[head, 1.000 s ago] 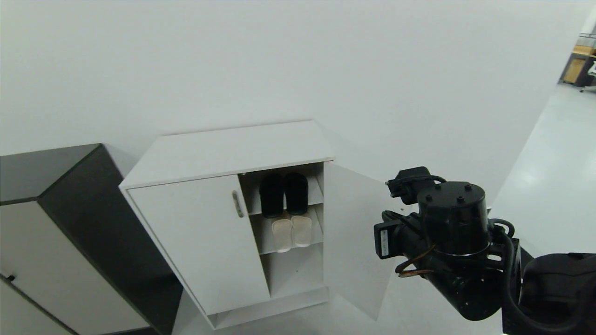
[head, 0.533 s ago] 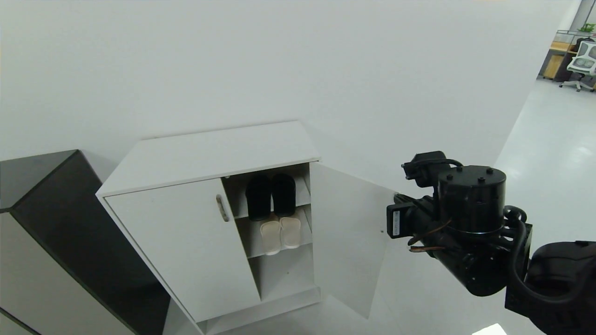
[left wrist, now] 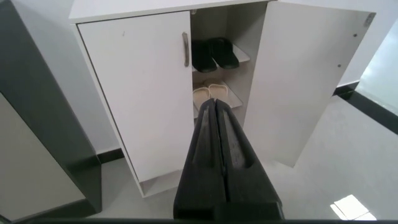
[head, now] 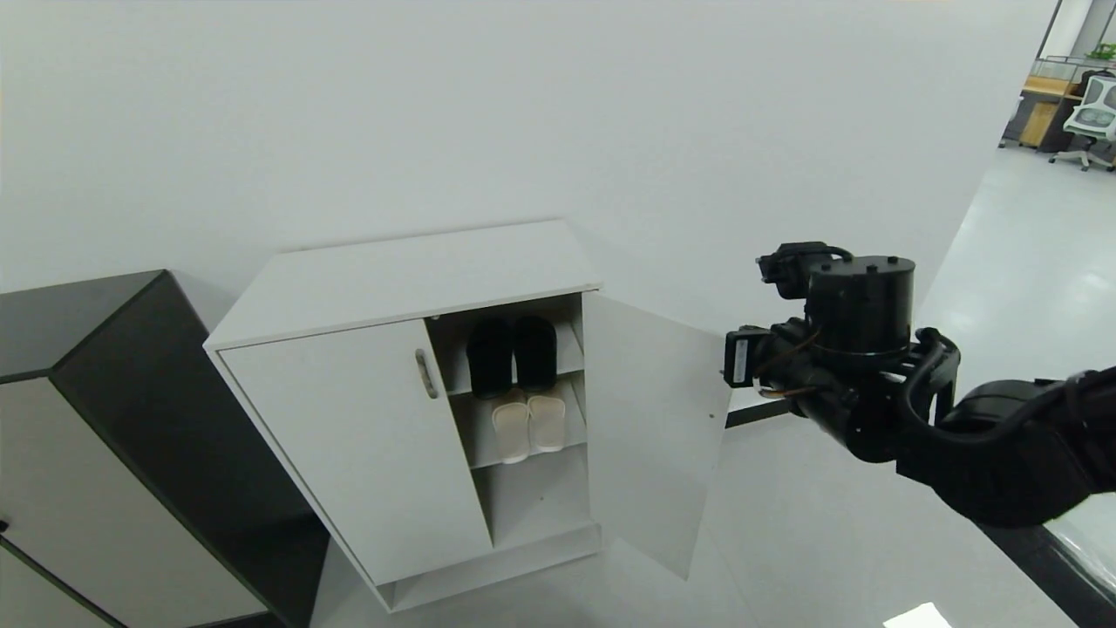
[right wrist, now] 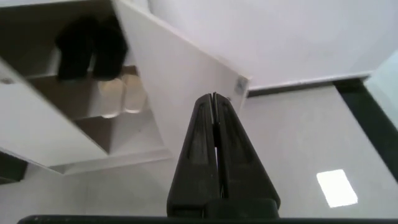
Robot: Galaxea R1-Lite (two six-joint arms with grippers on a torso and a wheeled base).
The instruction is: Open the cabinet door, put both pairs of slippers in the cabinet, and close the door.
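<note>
**A:** Where's the cabinet (head: 401, 270)?

**B:** In the head view it is at eight o'clock from centre, white, against the wall. A dark unit (head: 131, 384) stands at its nine o'clock.

**A:** And the doors?

**B:** The right door (head: 654, 419) is swung wide open, at three o'clock of the opening. The left door (head: 357, 445) is shut.

**A:** The grippers?

**B:** The right gripper (right wrist: 213, 98) has its fingers pressed together with nothing between them. Its tip is near the open door's outer edge, but I cannot tell whether it touches. The left gripper (left wrist: 216, 102) is likewise closed and empty, pointing at the opening from well back.

**A:** Slippers?

**B:** Both pairs are inside. The black slippers (head: 512, 353) are on the top shelf. The white slippers (head: 527, 426) are at their six o'clock, on the shelf below.

**A:** Anything smaller?

**B:** A metal handle (head: 425, 373) sits upright on the shut door, at nine o'clock of the black pair.
</note>
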